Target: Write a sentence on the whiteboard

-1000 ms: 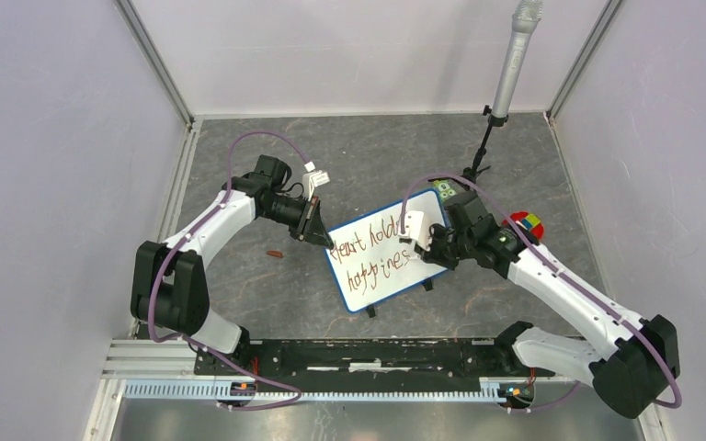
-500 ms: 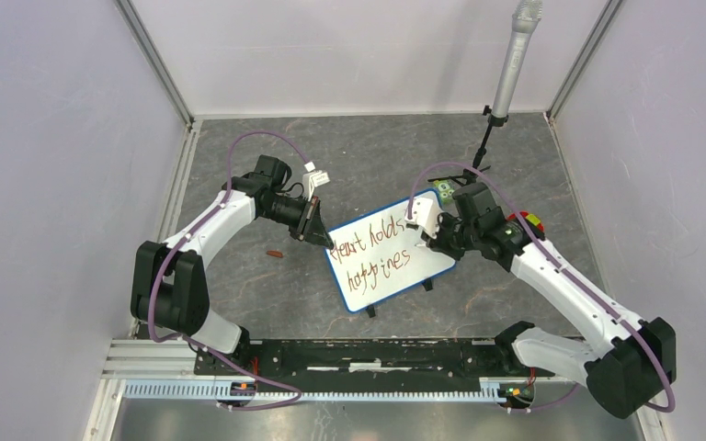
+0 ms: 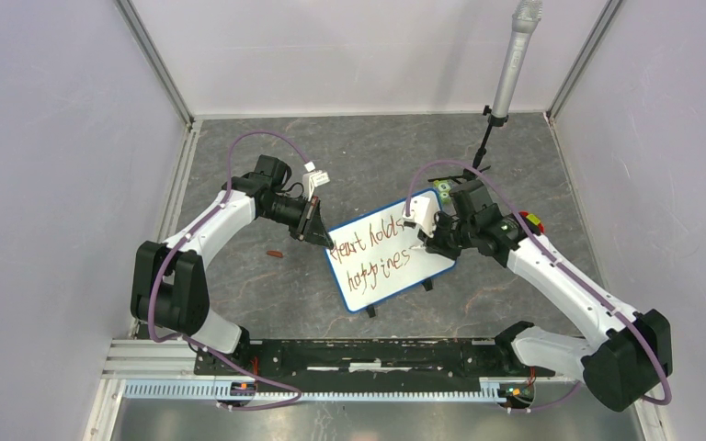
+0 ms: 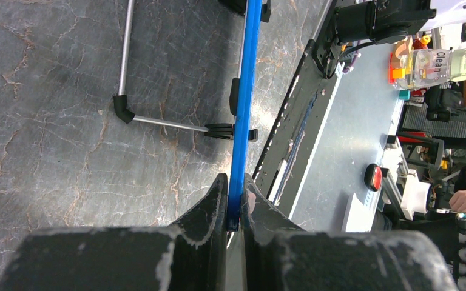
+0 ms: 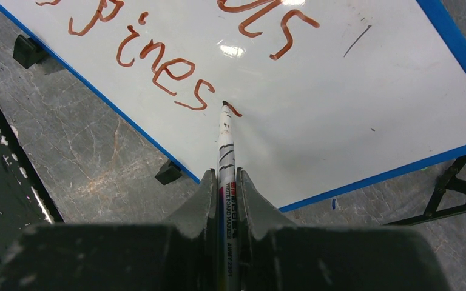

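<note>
Propped on the grey table (image 3: 267,294): the whiteboard (image 3: 388,276). At its left edge, left gripper (image 4: 235,200) clamped tight on the blue frame. Over its right part, right gripper (image 5: 225,179) pinching a marker (image 5: 225,142), tip touching the board just after the last letter of the sentence (image 3: 368,250).

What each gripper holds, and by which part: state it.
Left gripper clamps the whiteboard by its blue frame, at the left end. Right gripper clamps a marker by its barrel, tip on the board.
</note>
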### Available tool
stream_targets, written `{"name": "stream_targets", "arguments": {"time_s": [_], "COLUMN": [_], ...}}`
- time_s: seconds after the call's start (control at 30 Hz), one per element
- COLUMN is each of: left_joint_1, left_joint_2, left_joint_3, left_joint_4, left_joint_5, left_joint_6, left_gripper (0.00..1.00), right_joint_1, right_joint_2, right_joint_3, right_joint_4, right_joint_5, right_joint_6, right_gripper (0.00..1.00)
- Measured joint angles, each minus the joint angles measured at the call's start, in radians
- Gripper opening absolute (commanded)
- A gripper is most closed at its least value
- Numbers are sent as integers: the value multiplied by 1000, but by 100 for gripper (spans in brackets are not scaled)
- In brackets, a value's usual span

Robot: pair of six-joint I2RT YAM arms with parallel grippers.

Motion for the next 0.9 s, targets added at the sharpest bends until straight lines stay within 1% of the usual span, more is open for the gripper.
{"name": "stream_targets", "arguments": {"time_s": [0.33, 0.9], "left_joint_1": [0, 0], "left_joint_2": [0, 3], "left_joint_3": [0, 0], "left_joint_4": [0, 0], "left_joint_5": [0, 0], "left_joint_6": [0, 0], "left_gripper": [2, 2], "right_joint_1": [0, 1], "right_joint_2": [3, -13], "right_joint_3": [-10, -33], "right_joint_4": [-4, -45], "right_joint_5": [-16, 47], "right_joint_6": [-35, -61], "right_gripper": [0, 0]}}
